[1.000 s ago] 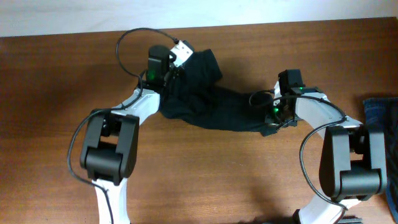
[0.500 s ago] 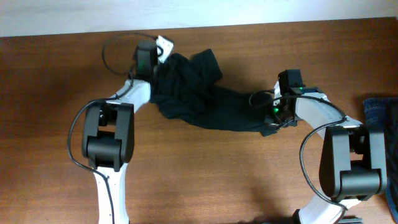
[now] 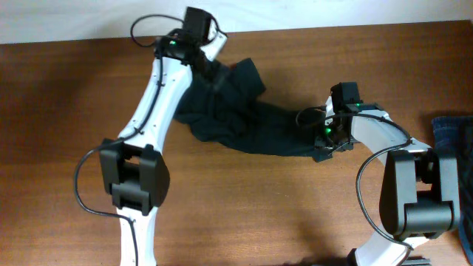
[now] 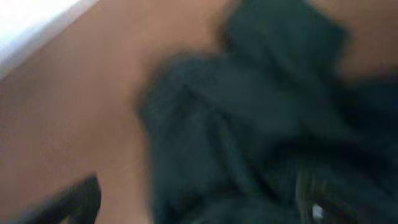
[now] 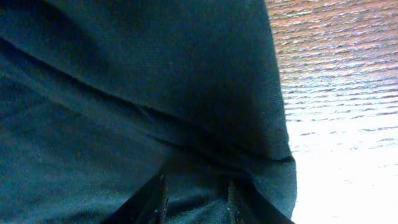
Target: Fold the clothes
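Observation:
The clothes, a black T-shirt [image 3: 244, 118], lie crumpled across the middle of the brown table [image 3: 66, 133]. My left gripper [image 3: 212, 65] hovers over the shirt's far-left bunch, arm stretched toward the back edge. In the blurred left wrist view the shirt [image 4: 249, 124] fills only part of the frame, and the left gripper [image 4: 196, 211] stands wide open with nothing held. My right gripper [image 3: 319, 144] sits on the shirt's right end. In the right wrist view its fingers [image 5: 160, 199] stand parted, the right gripper [image 5: 196, 202] open, with slack shirt fabric [image 5: 155, 81] lying between and under them.
A blue denim garment [image 3: 452, 140] lies at the table's right edge. A pale wall strip [image 3: 74, 18] runs along the table's far edge behind the left arm. Bare wood [image 5: 342, 74] shows to the right of the shirt's hem.
The left gripper has let go of the shirt, opened wide and swung toward the table's back edge with the arm stretched out. The right fingers have parted a little; the right arm stayed put.

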`<state>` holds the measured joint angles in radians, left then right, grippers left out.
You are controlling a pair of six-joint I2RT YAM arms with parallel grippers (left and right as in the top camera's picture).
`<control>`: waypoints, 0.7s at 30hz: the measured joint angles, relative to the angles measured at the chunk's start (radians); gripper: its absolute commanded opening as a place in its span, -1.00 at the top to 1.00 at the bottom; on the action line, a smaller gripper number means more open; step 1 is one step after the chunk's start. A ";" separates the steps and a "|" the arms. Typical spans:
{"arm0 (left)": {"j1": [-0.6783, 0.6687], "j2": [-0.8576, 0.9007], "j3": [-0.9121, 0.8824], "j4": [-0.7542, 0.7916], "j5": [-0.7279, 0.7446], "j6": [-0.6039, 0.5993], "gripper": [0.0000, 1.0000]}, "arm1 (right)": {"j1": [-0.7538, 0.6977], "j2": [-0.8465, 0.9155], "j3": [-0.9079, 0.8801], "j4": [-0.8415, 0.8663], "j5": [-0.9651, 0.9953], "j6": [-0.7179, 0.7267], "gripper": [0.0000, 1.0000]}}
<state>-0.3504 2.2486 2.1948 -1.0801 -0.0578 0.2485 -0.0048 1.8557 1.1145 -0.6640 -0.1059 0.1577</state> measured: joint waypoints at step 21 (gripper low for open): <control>-0.039 -0.005 -0.227 -0.096 0.201 -0.093 -0.94 | 0.000 0.000 0.000 0.000 -0.001 0.000 0.14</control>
<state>-0.3889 2.2440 1.9675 -1.1763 0.1429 0.1551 -0.0048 1.8553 1.1145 -0.6643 -0.1070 0.1574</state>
